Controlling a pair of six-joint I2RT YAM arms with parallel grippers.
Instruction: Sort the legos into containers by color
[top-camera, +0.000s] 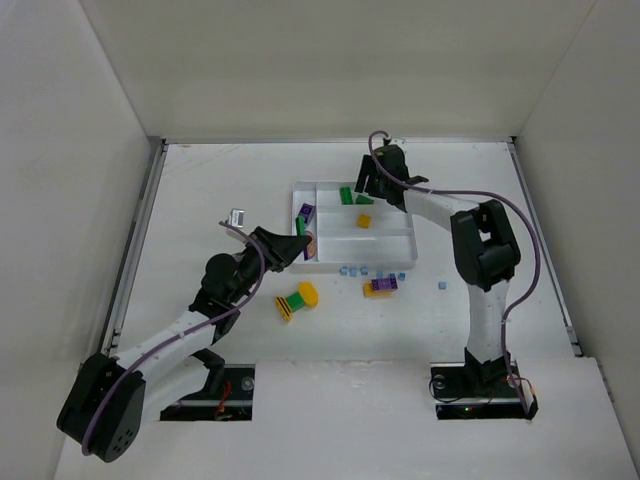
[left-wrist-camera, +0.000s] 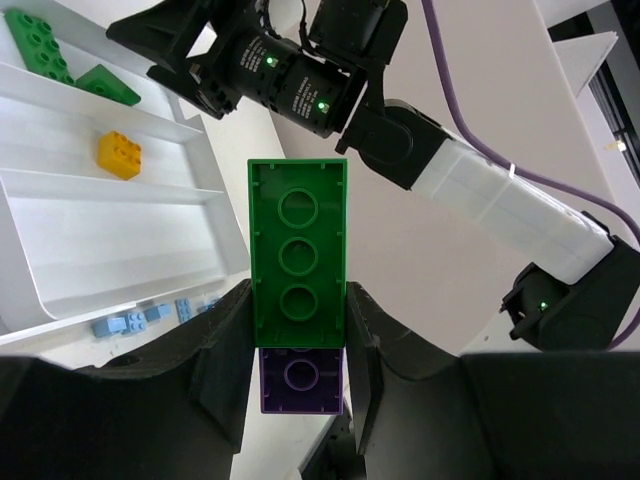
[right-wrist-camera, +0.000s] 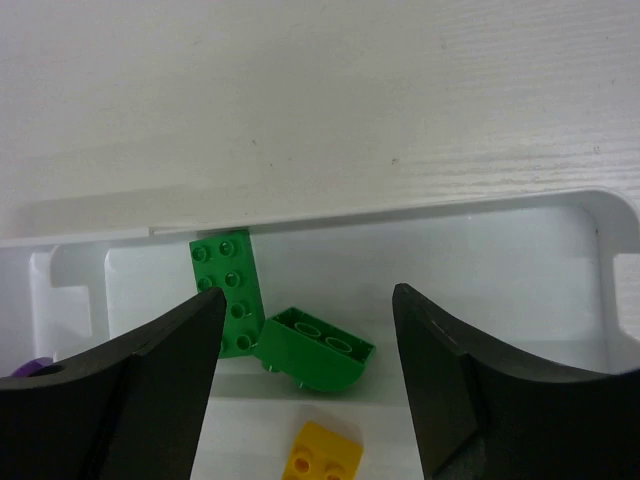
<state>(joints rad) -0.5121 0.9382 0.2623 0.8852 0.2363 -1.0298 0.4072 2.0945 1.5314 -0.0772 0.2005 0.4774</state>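
Green brick (left-wrist-camera: 298, 270): moulded plastic, smooth and glossy, with light sheen on its underside rings. Purple brick (left-wrist-camera: 300, 378): same plastic, duller in shadow. Tray (left-wrist-camera: 100, 230): white plastic, smooth, semi-gloss. Fingers (right-wrist-camera: 150, 390): black, matt, faintly textured plastic. Worktop (right-wrist-camera: 350, 90): white, matt, with fine linear grain.

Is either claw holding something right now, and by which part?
The left tool pinches a green brick by its long sides, a purple brick just behind it. The right tool holds nothing.
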